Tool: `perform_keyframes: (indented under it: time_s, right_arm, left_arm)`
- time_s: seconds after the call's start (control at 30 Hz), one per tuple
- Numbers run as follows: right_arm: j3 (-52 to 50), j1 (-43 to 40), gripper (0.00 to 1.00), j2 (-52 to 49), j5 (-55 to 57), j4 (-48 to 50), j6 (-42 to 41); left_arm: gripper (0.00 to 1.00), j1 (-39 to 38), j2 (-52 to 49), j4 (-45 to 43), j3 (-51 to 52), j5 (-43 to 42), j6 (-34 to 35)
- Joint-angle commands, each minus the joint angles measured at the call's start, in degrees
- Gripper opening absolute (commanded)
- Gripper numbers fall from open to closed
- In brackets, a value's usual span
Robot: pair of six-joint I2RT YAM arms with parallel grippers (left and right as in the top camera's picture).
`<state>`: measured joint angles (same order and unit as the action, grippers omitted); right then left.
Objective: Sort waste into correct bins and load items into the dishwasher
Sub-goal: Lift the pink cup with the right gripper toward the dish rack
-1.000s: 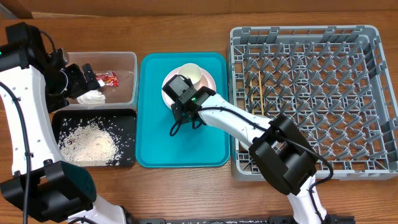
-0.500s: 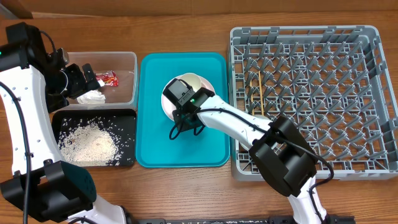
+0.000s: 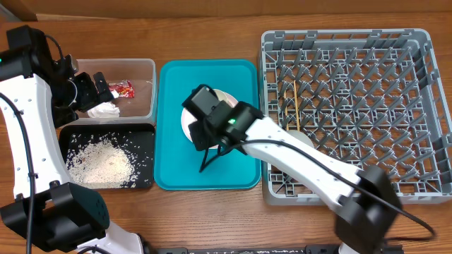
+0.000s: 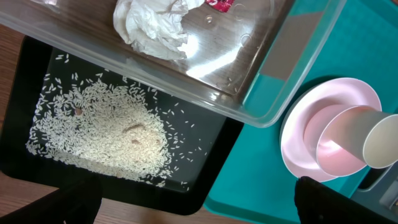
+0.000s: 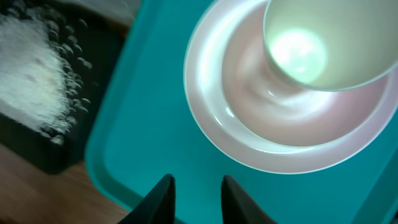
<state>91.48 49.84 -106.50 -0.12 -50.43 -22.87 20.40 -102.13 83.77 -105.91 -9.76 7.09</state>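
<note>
A light pink plate [image 5: 217, 134] lies at the back of the teal tray [image 3: 176, 85], with a light pink bowl [image 5: 261, 99] in it and a small white cup [image 5: 323, 43] leaning in the bowl. The stack also shows in the left wrist view [image 4: 305, 124]. My right gripper [image 5: 199, 196] hovers over bare teal tray just in front of the plate, jaws apart and empty. My left gripper [image 4: 199, 211] is wide open and empty above the clear tub [image 3: 145, 88], which holds the napkin [image 4: 152, 25] and the red wrapper [image 3: 122, 89]. Rice [image 3: 99, 159] lies in the black tray [image 3: 145, 152]. Chopsticks [image 3: 295, 106] lie in the grey rack [image 3: 424, 106].
The right arm covers most of the plate in the overhead view. The tub and the black tray stand one behind the other left of the teal tray, and the rack stands right of it. Bare wooden table runs along the front edge.
My right gripper has risen, and the arm has swung. The left arm has not moved.
</note>
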Motion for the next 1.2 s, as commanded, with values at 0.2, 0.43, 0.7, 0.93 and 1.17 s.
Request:
perform_keyframes:
  time_s: [0.2,0.43,0.7,0.93,1.17]
  right_arm:
    - [1.36,-1.18,0.45,3.02,2.21,6.01,9.77]
    - [1.11,-1.20,0.44,2.75,9.03,11.74,9.88]
    - [1.09,-1.22,0.45,0.07,9.07,14.40,10.51]
    - [1.09,-1.73,0.44,-3.13,8.92,14.80,15.56]
    - [1.09,-3.65,0.41,-7.50,8.92,14.49,15.85]
  left_arm:
    - [1.00,0.15,0.24,-0.07,-0.96,0.31,0.20]
    - [1.00,0.15,0.24,-0.04,-0.96,0.31,0.20]
    - [1.00,0.15,0.24,-0.04,-0.96,0.33,0.20]
    - [1.00,0.24,0.24,-0.09,-0.96,0.33,0.20]
    - [1.00,0.20,0.24,-0.07,-0.96,0.33,0.20]
